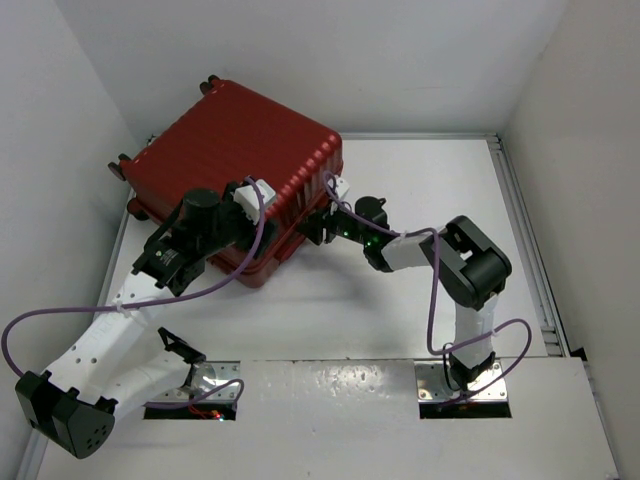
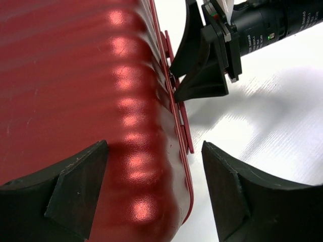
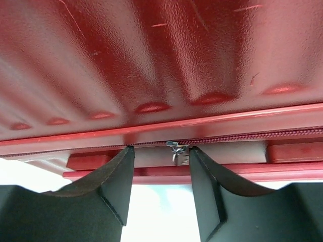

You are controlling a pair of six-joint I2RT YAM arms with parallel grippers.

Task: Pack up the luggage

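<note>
Luggage [image 1: 250, 150] is seen shut on counter [image 1: 400, 320], far left; zipping prob. left to finish. Left tool [image 2: 154, 151] is spread over shell edge. Right tool [image 3: 161, 156] is part-spread astride zip pull [image 3: 176, 150], w/o pinching it.

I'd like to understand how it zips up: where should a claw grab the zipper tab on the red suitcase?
Pinch the small metal zipper tab itself, coming from the table side, square to the suitcase seam. The tab is thin and hangs out from the seam, so a finger fits on each side, as the right claw is lined up.
</note>
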